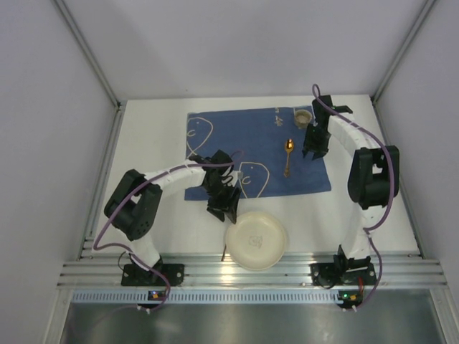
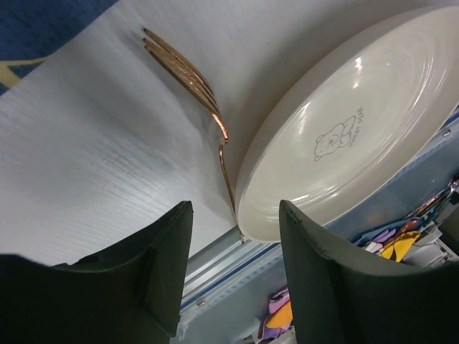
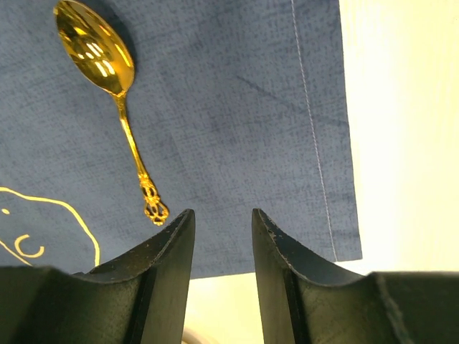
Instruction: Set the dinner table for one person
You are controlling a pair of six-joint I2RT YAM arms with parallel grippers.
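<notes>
Dinner table (image 1: 154,229): white top filling the middle of the overhead view, with a ribbed rail (image 1: 107,272) along its bottom edge.
Cloth (image 1: 215,129): blue with fish outlines, spread flat across the upper centre of the table.
Left gripper (image 2: 233,208): centre-left, over the cloth's lower edge; jaws apart with the plate's rim between them.
Fork (image 2: 188,72): copper-coloured, flat on the bare table. Its handle runs right along the plate's rim, and I cannot tell whether it is tucked under.
Plate (image 1: 255,240): cream, at bottom centre, with its lower edge over the rail.
Spoon (image 1: 287,154): gold, on the cloth right of centre, bowl toward the top of the frame.
Cup (image 1: 303,117): on the cloth's upper right corner, just above the spoon.
Right gripper (image 3: 222,215): low over the cloth just right of the spoon's handle; jaws parted and empty.
Risk, left side: fingers lowered onto the fork could catch the plate's rim and push the plate further over the rail. The thin fork may also skid on the smooth table instead of lifting.
Risk, right side: pinching the slim spoon may bunch the cloth and drag it, and the cup sits close enough for the wrist to tip it.
</notes>
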